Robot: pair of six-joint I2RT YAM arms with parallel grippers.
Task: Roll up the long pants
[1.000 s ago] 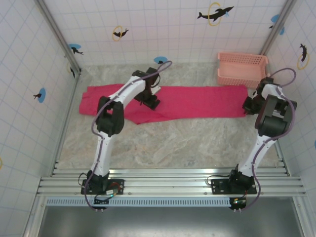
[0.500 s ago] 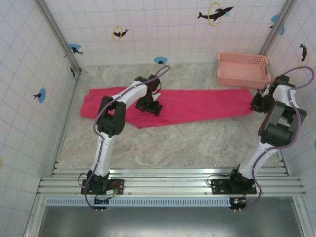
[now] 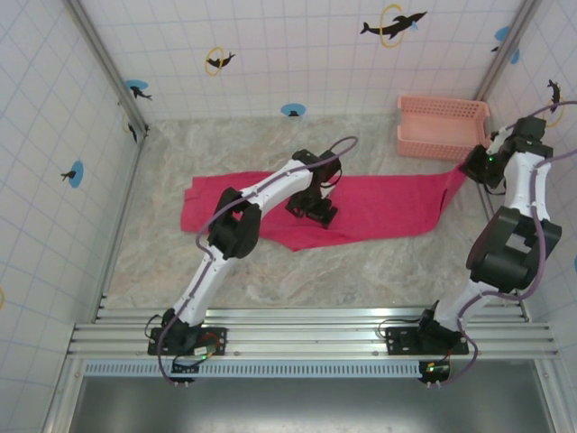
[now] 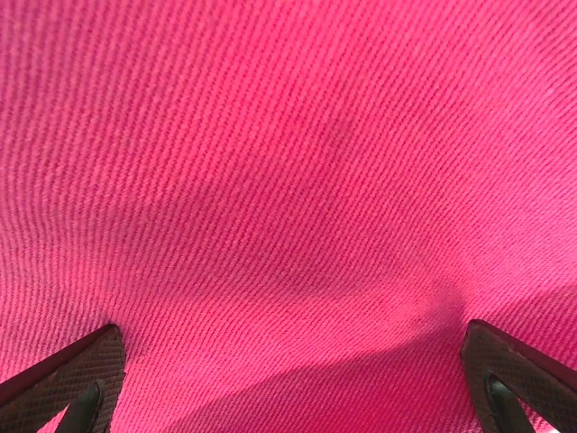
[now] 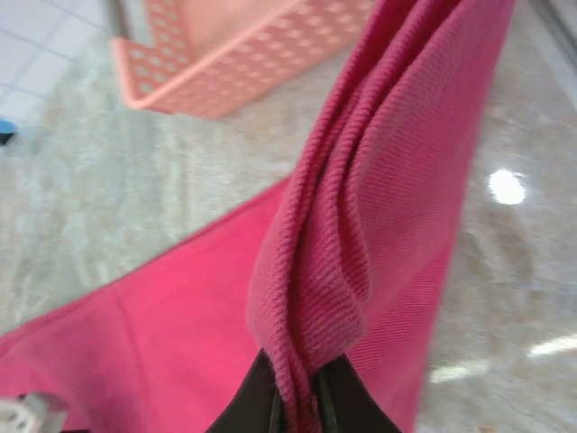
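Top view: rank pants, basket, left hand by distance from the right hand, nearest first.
1. Pants: right end pinched in the right hand.
2. Basket: just left, by the back wall.
3. Left hand: far left, mid-pants.

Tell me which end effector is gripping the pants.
The right end effector, shut on a bunched fold of the long pants; the left end effector is open over flat cloth.

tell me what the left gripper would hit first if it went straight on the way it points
Most likely the long pants: the left gripper points its open fingers straight at the magenta cloth spread just ahead. Exact gap is unclear from the wrist view.
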